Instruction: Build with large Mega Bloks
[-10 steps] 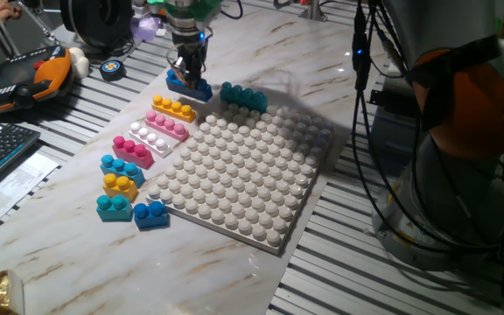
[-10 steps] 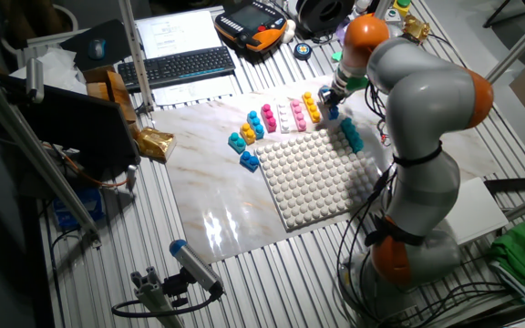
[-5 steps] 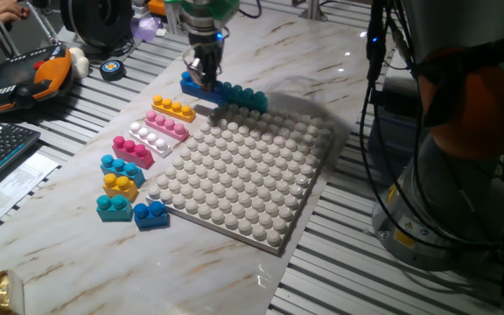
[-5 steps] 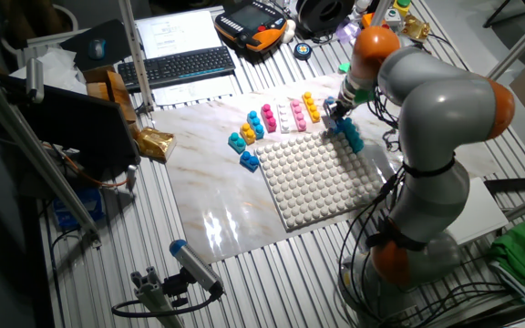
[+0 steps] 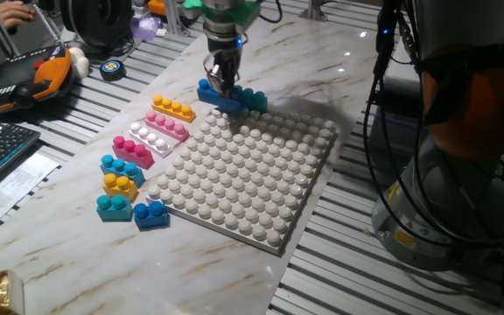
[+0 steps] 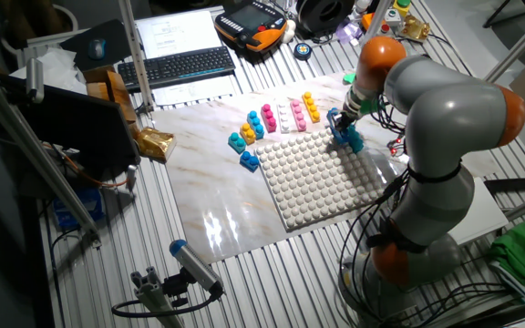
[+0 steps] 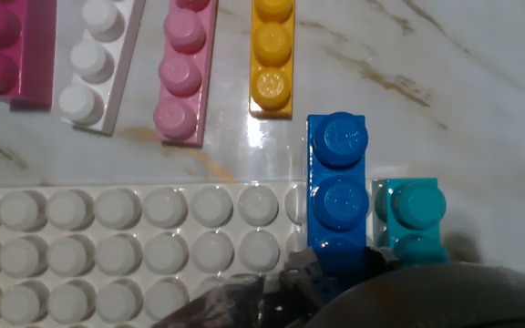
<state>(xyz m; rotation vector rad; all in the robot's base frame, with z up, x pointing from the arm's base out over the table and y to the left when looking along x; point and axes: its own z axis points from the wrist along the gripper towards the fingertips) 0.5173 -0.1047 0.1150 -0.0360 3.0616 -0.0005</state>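
One long blue plastic studded brick (image 5: 220, 96) has travelled from the worktop (image 5: 77, 227) to beside the chunky teal brick (image 5: 250, 96) — pinched in the pincer (image 5: 220, 80). Judging by this, placement comes next.

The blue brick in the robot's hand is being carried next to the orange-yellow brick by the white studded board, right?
Not quite. The blue brick in the gripper is beside the teal brick, by the baseplate, as one fixed view shows. The orange-yellow brick lies apart.

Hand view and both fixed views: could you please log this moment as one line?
gripper: shut on long blue plastic brick | position: beside long teal plastic brick, at studded grey-white baseplate edge
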